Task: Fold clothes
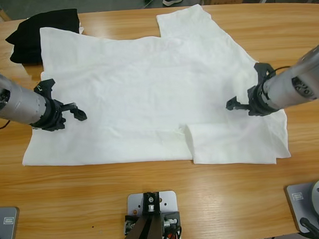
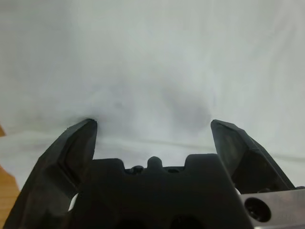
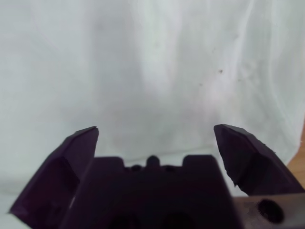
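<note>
White thin fabric covers most of the table (image 1: 153, 205): the T-shirt (image 1: 147, 93) lies spread out and wrinkled across the middle of the wood, and at its far left corner it lies against a small folded black garment (image 1: 40, 34). You see one fold already near the front edge, where a flap lies doubled over the front right part of the shirt.

Your left gripper (image 1: 76, 112) stands over the left part of the shirt, and its jaws are wide apart with nothing between them. The left wrist view confirms this: only flat white cloth shows beyond the two black tips (image 2: 152, 126). Your right gripper (image 1: 234, 103) stands over the right part of the shirt, also with jaws spread and empty, as the right wrist view (image 3: 155, 131) shows.

I judge that you are between two folds: both grippers are positioned above the cloth but neither holds it. For the next move you probably need to press both open grippers on the cloth and drag it toward the front edge, because the fabric under the jaws now is flat, with no ridge to pinch. Whether the jaw tips touch the cloth, I cannot tell. Take care to catch only the layer that you want.
</note>
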